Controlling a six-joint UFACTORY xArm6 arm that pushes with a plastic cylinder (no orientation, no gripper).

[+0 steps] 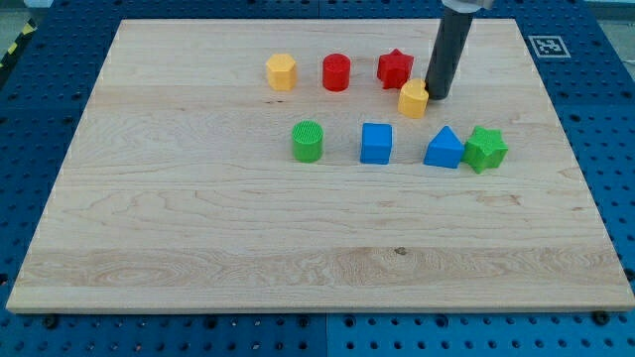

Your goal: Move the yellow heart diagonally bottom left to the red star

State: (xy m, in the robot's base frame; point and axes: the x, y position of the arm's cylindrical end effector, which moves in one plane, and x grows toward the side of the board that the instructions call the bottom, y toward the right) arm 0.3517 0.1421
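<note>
Item 1. Desk (198, 228): pale wooden board with visible grain, lying on a blue perforated base (40, 89); it carries eight small coloured blocks in two rows.

Item 2. Upper row, from the view's left: yellow hexagonal block (282, 71); red cylinder block (336, 72); red star block (395, 67); small yellow heart block (414, 98), set slightly below the row and just to the lower right of the red star, nearly touching it.

Item 3. Lower row, from the view's left: green ribbed cylinder block (309, 141); blue cube block (376, 143); blue triangular block (444, 148); green star block (485, 148), touching the blue triangle's right side.

Item 4. End effector: a straight dark rod entering from the view's top, with no jaws to open or close, so it grips nothing. My tip (436, 96) stands on the desk against the right side of the yellow heart, touching it or very nearly so.

Item 5. Task status, judged: the yellow heart sits at the red star's lower right, whereas the goal spot is the star's lower left, in the bare patch below the gap between red cylinder and red star. The contact side is suitable for a leftward push. Remaining: slide the heart towards the view's left beneath the star, without nudging the star itself or the blue cube below. Progress appears early to middling; placement not yet achieved
</note>
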